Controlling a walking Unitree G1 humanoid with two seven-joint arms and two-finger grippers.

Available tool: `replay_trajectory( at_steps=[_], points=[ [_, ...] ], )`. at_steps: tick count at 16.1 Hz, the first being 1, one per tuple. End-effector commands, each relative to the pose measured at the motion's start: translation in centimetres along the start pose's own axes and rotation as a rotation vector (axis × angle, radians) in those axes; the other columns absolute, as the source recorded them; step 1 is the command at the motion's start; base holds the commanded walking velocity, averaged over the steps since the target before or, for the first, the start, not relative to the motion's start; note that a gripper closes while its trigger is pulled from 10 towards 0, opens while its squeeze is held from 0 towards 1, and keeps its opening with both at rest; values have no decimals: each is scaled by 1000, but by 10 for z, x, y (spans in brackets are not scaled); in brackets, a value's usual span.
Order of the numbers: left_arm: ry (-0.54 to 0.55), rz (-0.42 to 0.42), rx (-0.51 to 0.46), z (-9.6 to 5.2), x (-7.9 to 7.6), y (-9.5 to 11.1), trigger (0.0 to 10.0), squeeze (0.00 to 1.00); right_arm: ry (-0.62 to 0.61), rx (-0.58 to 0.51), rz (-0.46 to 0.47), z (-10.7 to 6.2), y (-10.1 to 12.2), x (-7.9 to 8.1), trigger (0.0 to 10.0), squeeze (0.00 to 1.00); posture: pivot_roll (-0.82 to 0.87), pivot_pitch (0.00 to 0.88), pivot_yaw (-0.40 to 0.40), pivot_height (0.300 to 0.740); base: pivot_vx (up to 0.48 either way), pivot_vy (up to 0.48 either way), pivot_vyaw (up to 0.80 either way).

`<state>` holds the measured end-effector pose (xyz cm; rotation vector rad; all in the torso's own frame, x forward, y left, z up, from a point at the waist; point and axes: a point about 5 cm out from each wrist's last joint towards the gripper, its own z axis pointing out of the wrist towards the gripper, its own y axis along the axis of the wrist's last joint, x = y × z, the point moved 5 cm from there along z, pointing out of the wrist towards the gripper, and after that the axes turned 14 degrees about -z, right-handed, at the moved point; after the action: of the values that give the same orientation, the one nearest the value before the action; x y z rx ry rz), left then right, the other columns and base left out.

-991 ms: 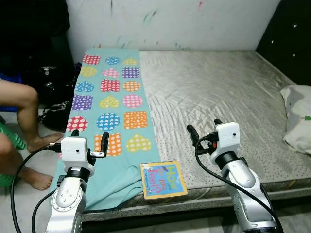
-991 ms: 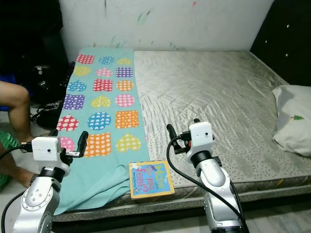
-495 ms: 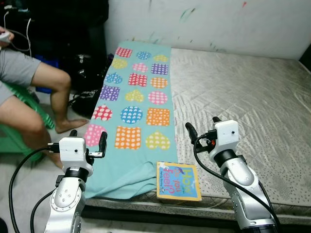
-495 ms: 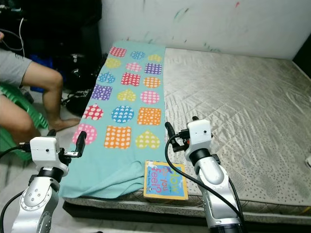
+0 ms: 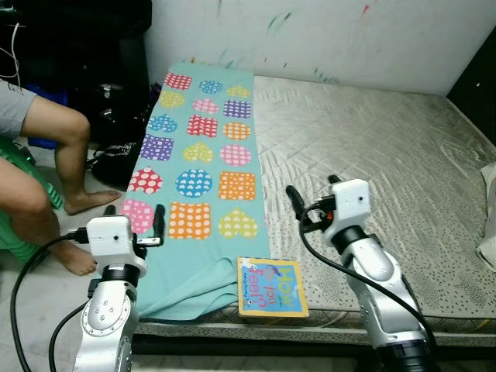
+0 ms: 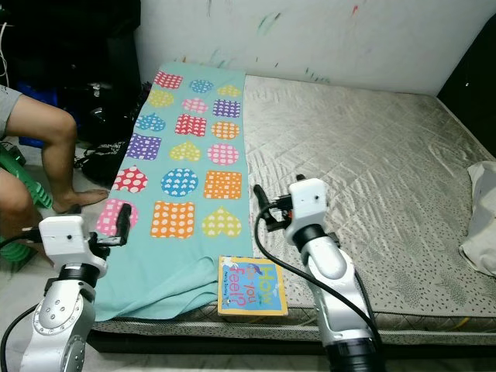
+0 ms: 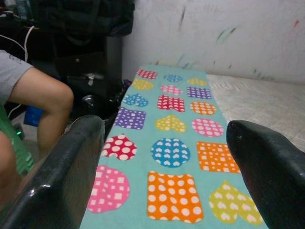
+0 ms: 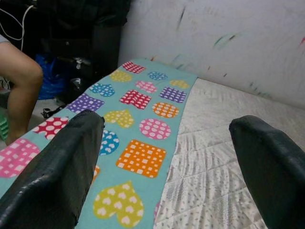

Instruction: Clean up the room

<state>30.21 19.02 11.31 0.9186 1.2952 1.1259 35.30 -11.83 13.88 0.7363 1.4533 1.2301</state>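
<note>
Clearly we've tidied nothing yet — the book point(image 5: 271, 287) lies at the bed point(image 5: 372, 147) edge beside the blanket point(image 5: 194, 178) (untouched); left end effector point(image 5: 133, 223) and right end effector point(image 5: 310, 203) hover wide, empty.

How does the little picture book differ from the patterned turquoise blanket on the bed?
The small rectangular yellow-edged picture book is stiff and flat; the long turquoise blanket with dotted hearts and squares is soft, its near end rumpled over the edge. The book carries lettering, the blanket shapes. Both lie on the grey quilted mattress.
</note>
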Motion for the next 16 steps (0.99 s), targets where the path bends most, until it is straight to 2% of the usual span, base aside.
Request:
replay_trajectory(
  at_steps=[1,8,10,13,16],
  points=[
    [-15,-3,-10,4,-4,2,10000,0,-21,2,-3,-1,-1,-4,10000,0,-37,49,-126,740,0,0,0],
    [-111,9,7,24,-23,1,10000,0,-138,-5,4,-7,-3,-18,10000,0,-89,33,-5,740,0,0,0],
    [-95,22,7,27,-16,1,10000,0,-158,0,5,-11,-6,-20,10000,0,-92,27,12,740,0,0,0],
    [-83,21,29,23,-7,-5,10000,0,-181,4,6,-15,-10,-22,10000,0,-94,18,32,740,0,0,0],
    [-111,9,53,23,-14,-11,10000,0,-208,9,15,-16,-12,-24,10000,0,-95,11,50,740,0,0,0]
  ],
)
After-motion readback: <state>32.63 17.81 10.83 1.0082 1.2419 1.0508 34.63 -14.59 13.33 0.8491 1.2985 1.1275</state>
